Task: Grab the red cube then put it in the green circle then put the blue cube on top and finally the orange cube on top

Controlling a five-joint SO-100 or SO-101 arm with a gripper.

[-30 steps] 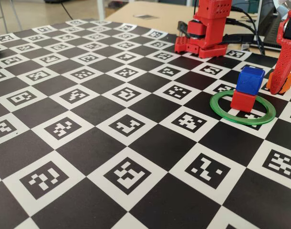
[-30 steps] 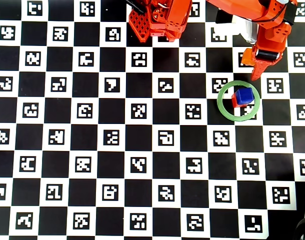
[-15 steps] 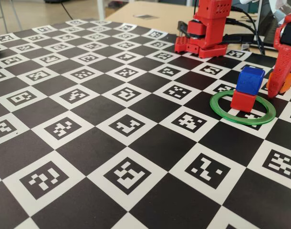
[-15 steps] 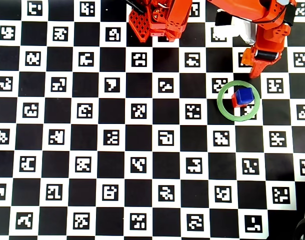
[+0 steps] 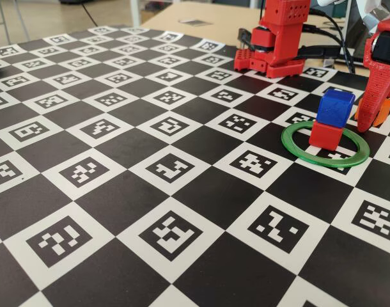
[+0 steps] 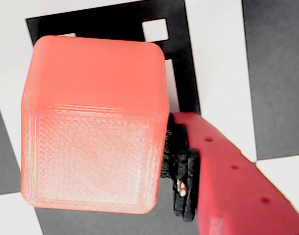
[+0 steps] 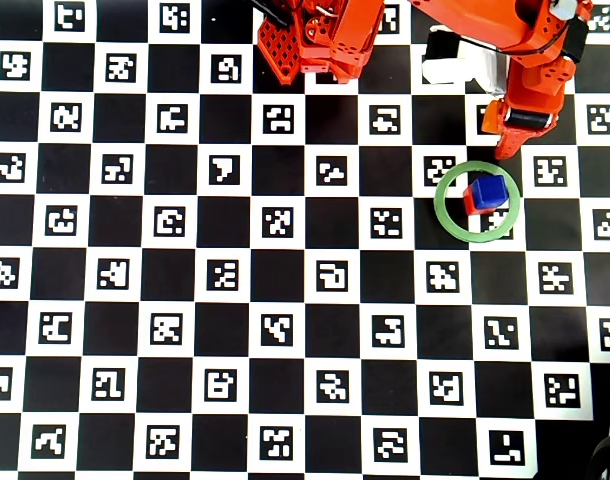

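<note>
Orange cube fills the wrist view, layer lines plain on its matte face, edges rounded, one red finger pressed to its side; the gripper is open around it just beside the green ring. Inside that thin, glossy ring the blue cube sits on the red cube. Beneath, a flat black-and-white checkerboard of square markers; behind it, a tan tabletop.
</note>
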